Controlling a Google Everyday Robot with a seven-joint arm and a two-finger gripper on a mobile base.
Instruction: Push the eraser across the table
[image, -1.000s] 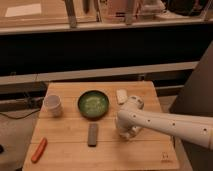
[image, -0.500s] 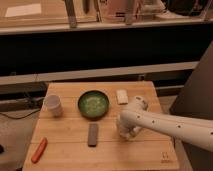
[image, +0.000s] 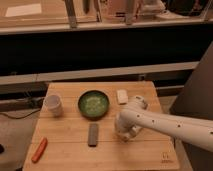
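The eraser (image: 93, 134) is a flat dark grey-brown block lying lengthwise on the bamboo table (image: 65, 150), just in front of the green bowl (image: 93, 104). My gripper (image: 126, 134) hangs at the end of the white arm, which reaches in from the right. It is low over the table, a short way to the right of the eraser and apart from it.
A white cup (image: 53, 105) stands at the table's left. A small cream-white block (image: 122, 96) lies right of the bowl. An orange carrot-like piece (image: 39, 149) lies at the front left. A small dark mark (image: 165, 160) is at the front right corner.
The gripper has closed, staying in about the same place. The eraser and other objects have not moved.
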